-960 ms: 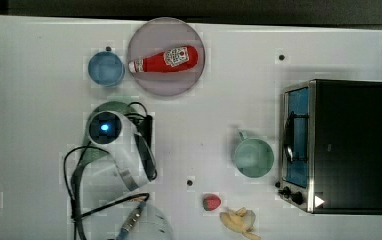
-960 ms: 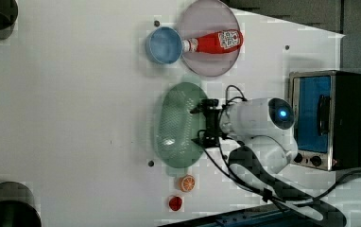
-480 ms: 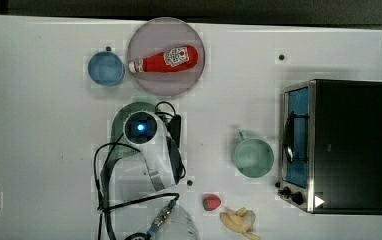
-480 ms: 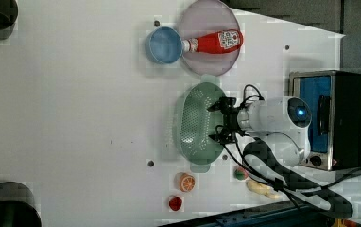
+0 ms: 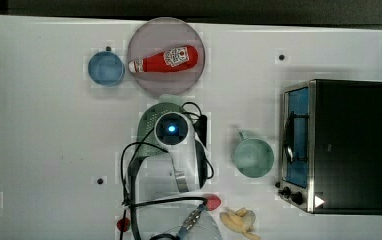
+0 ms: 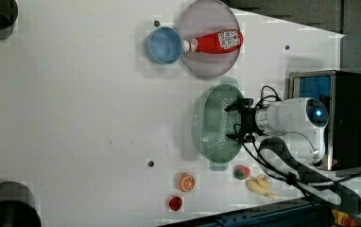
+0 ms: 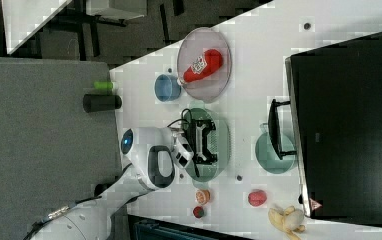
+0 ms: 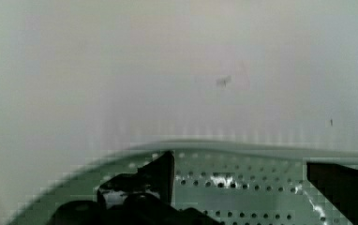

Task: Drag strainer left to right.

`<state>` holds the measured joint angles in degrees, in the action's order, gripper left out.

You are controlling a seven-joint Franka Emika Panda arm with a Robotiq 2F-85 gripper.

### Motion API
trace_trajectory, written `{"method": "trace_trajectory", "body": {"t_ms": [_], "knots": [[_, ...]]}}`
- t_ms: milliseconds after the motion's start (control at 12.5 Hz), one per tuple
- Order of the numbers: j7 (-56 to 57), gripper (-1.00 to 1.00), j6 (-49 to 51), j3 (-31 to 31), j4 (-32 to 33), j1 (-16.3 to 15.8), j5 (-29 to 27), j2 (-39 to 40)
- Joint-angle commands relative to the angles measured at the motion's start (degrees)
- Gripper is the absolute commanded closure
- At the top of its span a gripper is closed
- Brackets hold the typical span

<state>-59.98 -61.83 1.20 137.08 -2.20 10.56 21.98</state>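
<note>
- The strainer (image 6: pixel 215 124) is sitting directly under the end effector (image 6: pixel 237 124) on the white surface (image 6: pixel 74 109), with its long axis running up and down in the left view.
- In the wrist view, the strainer's perforated inside (image 8: pixel 242 187) is showing between two dark fingers (image 8: pixel 160 171), which are spread apart and reaching down inside the bowl, not pinching its wall.
- In the right view, the end effector (image 7: pixel 202 142) is sitting over the strainer (image 7: pixel 224 145), toward the rim nearest the arm.
- Judgement: the drag is under way, with the push running across the strainer's short axis.
- Beyond the end effector, on the top view's right, a teal mug (image 5: pixel 253 157) is standing in the drag's line, with a toaster oven (image 5: pixel 336 145) past it.
- Toward the top view's top, a plate (image 5: pixel 149 80) carrying a ketchup bottle (image 5: pixel 166 59) is lying just beside the strainer (image 5: pixel 146 120).
</note>
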Motion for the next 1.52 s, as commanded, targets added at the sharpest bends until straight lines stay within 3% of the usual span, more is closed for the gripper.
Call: {"method": "trace_trajectory", "body": {"t_ms": [80, 720, 1040, 1280, 1520], "knots": [[5.66, -1.00, -0.39, -2.82, -0.15, 0.85, -0.91, -0.40], [12.76, -1.00, -1.14, -10.80, -0.06, 1.08, -0.91, -0.38], [15.58, -1.00, -1.38, -11.93, -0.29, 1.11, -0.92, -0.97], [28.51, -1.00, 0.14, -10.35, -0.33, 1.10, -1.02, -6.10], [40.44, -1.00, 8.14, -8.49, -1.50, 1.08, -1.52, -15.84]]}}
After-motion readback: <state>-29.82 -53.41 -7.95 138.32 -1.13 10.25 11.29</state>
